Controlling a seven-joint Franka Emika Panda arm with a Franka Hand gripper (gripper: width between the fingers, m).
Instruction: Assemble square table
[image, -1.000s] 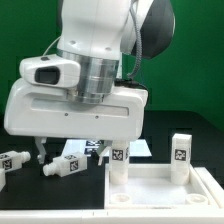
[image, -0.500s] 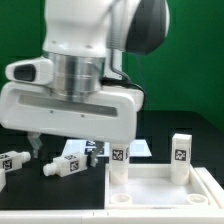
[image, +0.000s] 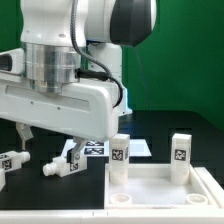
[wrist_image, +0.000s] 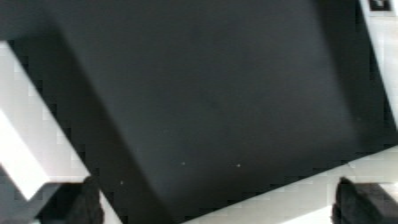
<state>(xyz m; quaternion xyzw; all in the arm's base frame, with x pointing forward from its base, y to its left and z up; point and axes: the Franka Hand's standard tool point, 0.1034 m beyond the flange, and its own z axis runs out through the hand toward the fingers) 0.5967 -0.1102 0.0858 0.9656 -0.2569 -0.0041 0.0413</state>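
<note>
Hand: the hand (image: 48, 142) hangs low over the bench (image: 150, 128) with jaws wide and empty; the wrist view shows dark surface and a white edge between the fingertips (wrist_image: 64, 205)
Table slab: the slab (image: 160, 186) lies at the exterior view's lower right, one upright leg (image: 118, 156) and the other upright leg (image: 180, 150) at its far rim
Key relation: the loose leg (image: 62, 166) lies on its side just below the hand, long axis roughly across the exterior view; probably the next pick
Further off: the second loose leg (image: 9, 161), toward the exterior view's left, cut by the frame edge
Hidden: the marker board (image: 95, 150) is partly covered; whether the upright legs are seated cannot be told
</note>
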